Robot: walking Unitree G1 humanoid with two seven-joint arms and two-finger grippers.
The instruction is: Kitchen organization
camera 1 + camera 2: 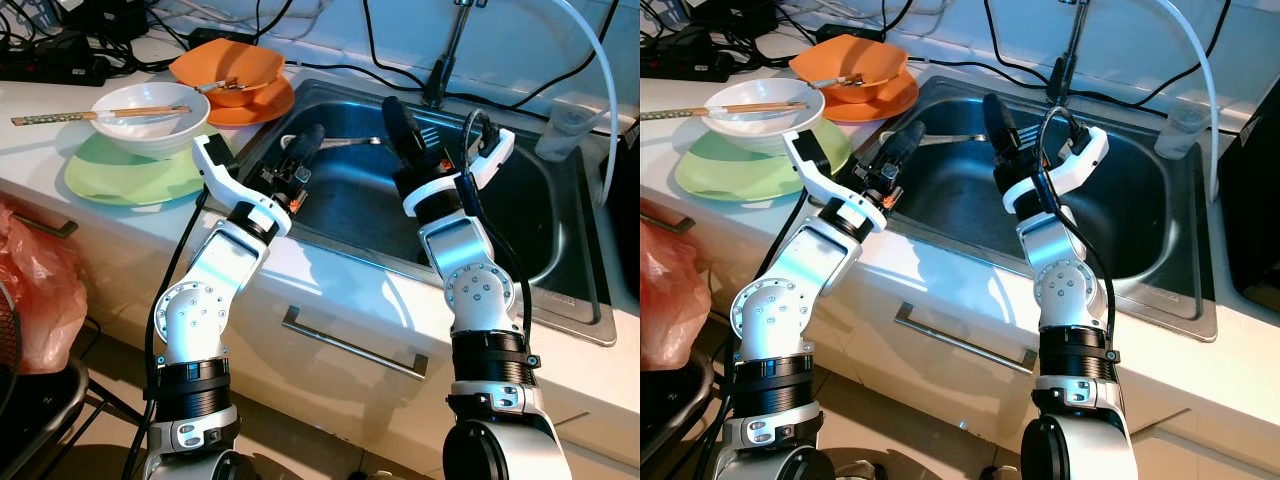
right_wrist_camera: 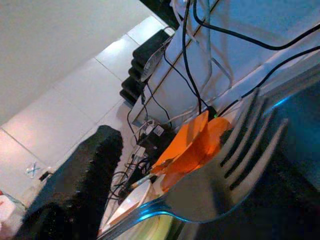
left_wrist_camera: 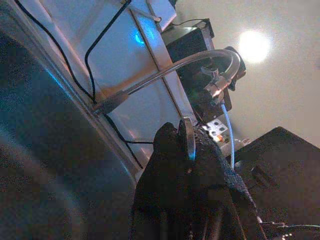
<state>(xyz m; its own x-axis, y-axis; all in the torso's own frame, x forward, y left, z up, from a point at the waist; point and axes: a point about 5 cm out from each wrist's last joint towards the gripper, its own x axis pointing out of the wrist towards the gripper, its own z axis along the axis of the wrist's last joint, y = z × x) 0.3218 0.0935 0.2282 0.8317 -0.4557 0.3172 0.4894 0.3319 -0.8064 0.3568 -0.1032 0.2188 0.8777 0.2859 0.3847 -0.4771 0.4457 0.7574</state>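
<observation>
Faucet (image 1: 447, 52) and fork (image 1: 345, 142) crowd sink (image 1: 520, 215).
</observation>
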